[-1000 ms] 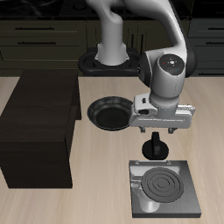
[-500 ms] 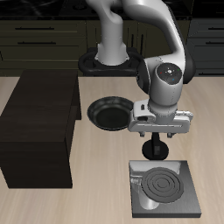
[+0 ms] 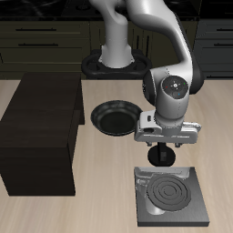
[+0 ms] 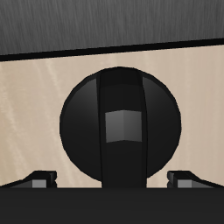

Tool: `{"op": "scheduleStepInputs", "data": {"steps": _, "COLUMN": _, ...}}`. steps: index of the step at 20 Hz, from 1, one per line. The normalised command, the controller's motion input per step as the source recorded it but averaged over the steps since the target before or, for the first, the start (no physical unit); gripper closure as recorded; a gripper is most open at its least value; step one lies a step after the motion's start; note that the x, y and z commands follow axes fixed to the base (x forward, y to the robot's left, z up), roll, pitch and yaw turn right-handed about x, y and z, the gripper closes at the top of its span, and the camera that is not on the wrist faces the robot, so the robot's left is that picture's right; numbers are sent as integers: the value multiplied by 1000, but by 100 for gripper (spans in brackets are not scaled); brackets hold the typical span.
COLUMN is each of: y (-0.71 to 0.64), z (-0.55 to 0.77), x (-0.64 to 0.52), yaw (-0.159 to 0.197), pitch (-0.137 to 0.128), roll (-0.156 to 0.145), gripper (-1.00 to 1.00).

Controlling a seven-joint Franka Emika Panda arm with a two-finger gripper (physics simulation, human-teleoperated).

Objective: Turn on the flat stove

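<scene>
I have the gripper point(image 3: 163, 156) low over the knob behind the stove point(image 3: 173, 195), which lies flat on the bench point(image 3: 100, 205) close to the front edge, toward the front corner away from the cabinet point(image 3: 38, 132). The stove's coil rings point(image 3: 170, 191) are grey in the exterior view, with no glow that I can see.

From the outside, the fingers hang straight down from the hand and their tips come to just about the stove's back rim, where the knob is; it shows there as a black disc with an upright bar. Whether the tips are touching the knob I cannot tell from this angle.

The wrist camera fills in the rest. The knob point(image 4: 121, 131) sits dead centre, a round black dome with a raised bar across it and a small grey square in the middle of that bar. Pale bench shows around it, and a dark grey band lies beyond a black line. Two finger tips point(image 4: 42, 180) show at either side of the knob, well apart from each other and outside its outline, so the jaws stand spread with nothing between them but the knob below. I see no contact between the pads and the knob.

The pan point(image 3: 113, 117) sits farther back, beside the cabinet and clear of the stove.
</scene>
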Motion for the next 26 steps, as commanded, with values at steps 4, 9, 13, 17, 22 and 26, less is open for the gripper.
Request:
{"op": "scheduleStepInputs", "data": {"steps": 4, "y": 34, "z": -94, "x": -52, "yaw": -31, "pitch": 21, "roll": 35, "gripper": -100}}
{"op": "scheduleStepInputs", "data": {"steps": 9, "y": -32, "z": -153, "x": -99, "yaw": -40, "pitch": 30, "roll": 14, "gripper": 100}}
{"op": "scheduleStepInputs", "data": {"steps": 13, "y": -199, "z": -125, "x": -67, "yaw": -6, "pitch": 16, "roll": -27, "gripper": 100}}
{"op": "scheduleStepInputs", "data": {"steps": 17, "y": -145, "z": 65, "x": -55, "yaw": -11, "pitch": -18, "roll": -8, "gripper": 100}}
{"op": "scheduleStepInputs", "data": {"steps": 22, "y": -210, "z": 188, "x": -46, "yaw": 19, "pitch": -37, "roll": -20, "gripper": 100}}
{"op": "scheduleStepInputs", "data": {"steps": 26, "y": -245, "z": 186, "x": -4, "yaw": 29, "pitch": -29, "roll": -17, "gripper": 100}}
